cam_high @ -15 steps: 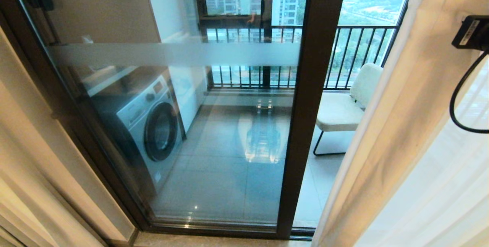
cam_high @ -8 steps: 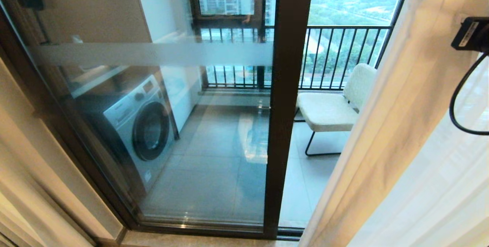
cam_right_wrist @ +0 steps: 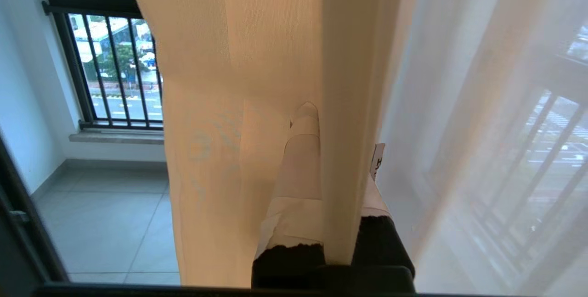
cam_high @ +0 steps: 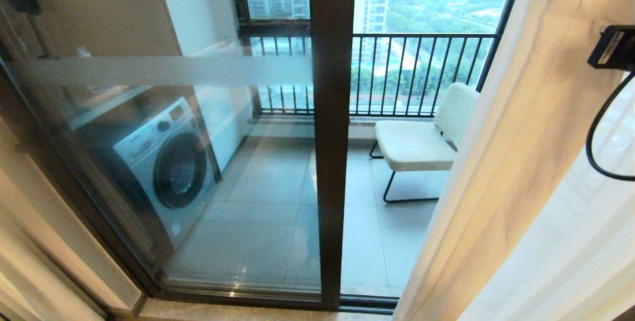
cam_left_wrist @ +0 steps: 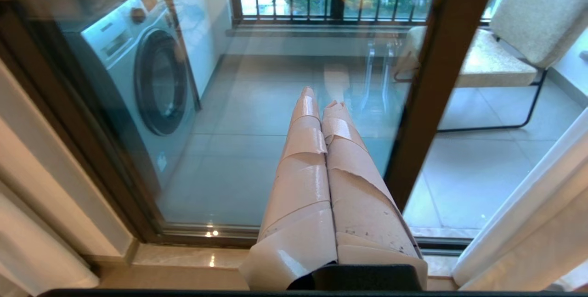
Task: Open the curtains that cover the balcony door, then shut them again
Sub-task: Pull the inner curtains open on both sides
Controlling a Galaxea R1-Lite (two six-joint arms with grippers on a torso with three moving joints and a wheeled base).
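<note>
No text can be read anywhere (the small tags show only blurred marks).

I see the cream drape as a matt, finely woven cloth, and beside it, on the right of the frame, the white sheer is thin, see-through fabric. My left end effector has fingers wrapped in glossy beige tape, creased and torn at the edges. The balcony door is a smooth dark metal frame around clear, reflective glass with one frosted band. Behind it I make out glossy floor tiles, a nubby cream upholstered chair on thin black metal legs, and a washing machine with a smooth, silvery front.
</note>
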